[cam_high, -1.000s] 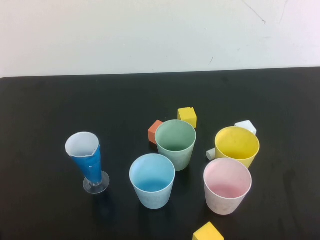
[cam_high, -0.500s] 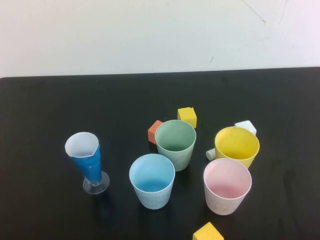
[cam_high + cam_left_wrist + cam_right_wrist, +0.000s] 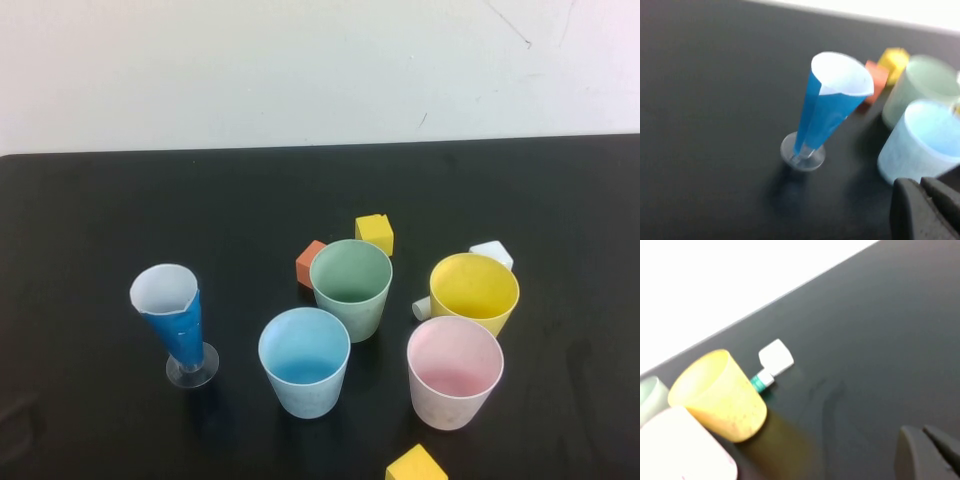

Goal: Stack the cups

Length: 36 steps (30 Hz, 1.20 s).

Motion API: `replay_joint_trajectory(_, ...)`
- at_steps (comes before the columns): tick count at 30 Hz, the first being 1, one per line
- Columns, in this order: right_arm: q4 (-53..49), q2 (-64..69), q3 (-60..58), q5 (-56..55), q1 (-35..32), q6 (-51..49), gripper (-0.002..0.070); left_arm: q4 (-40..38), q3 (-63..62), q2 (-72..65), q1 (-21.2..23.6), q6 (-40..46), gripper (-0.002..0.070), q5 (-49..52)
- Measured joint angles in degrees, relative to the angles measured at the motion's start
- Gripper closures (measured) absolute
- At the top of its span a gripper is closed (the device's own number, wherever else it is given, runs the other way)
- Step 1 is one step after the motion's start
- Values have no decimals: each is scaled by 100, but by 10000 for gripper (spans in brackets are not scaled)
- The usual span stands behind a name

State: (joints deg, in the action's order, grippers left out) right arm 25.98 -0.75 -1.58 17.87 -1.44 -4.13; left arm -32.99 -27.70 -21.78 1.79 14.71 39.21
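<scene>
Overhead, four unstacked cups (image 3: 350,288); left pincer (image 3: 926,207) left of cone glass, right pincer (image 3: 930,452) apart, spreads untellable.

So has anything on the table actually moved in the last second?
Nothing visibly moved. The green cup, blue cup, pink cup, yellow cup and cone glass stand as before. Only the left gripper shows from above; the left gripper and right gripper hold nothing.

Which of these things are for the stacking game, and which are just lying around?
For stacking: green cup, blue cup, pink cup, yellow cup. None stacked yet.

Just lying about: cone glass, orange block, two yellow blocks, white block.

Left claw is to the left of the cone glass, right claw is off beside the yellow cup.
</scene>
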Motion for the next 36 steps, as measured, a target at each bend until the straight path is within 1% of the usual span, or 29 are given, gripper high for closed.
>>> replay_joint_trajectory(2,0,0,0,71,0,52,679,315,-686,-623,-122,202,677,433)
replay_joint_trajectory(4,0,0,0,79,0,76,679,525,-1262,-1155,-331,435,677,658)
replay_joint_trajectory(7,12,0,0,79,0,161,679,885,-2132,-1938,-768,761,677,964)
replay_joint_trajectory(12,12,0,0,106,0,188,679,1661,-3323,-3397,-1684,829,677,1527)
replay_joint_trajectory(20,50,0,0,152,0,211,679,2297,-5074,-5553,-3074,553,677,2767)
replay_joint_trajectory(23,64,0,0,190,0,220,679,2472,-5631,-6298,-3345,342,677,3066)
replay_joint_trajectory(25,64,0,0,211,0,220,679,2505,-5896,-6655,-3437,238,676,3091)
replay_joint_trajectory(27,69,0,0,237,0,220,679,2495,-6073,-7067,-3484,177,661,3101)
replay_joint_trajectory(29,78,0,0,262,0,220,679,2530,-6157,-7328,-3495,153,619,3101)
replay_joint_trajectory(31,109,0,0,286,0,223,679,2640,-6175,-7549,-3495,112,545,3101)
replay_joint_trajectory(36,109,0,0,296,0,223,679,3103,-6188,-7882,-3495,-411,261,3101)
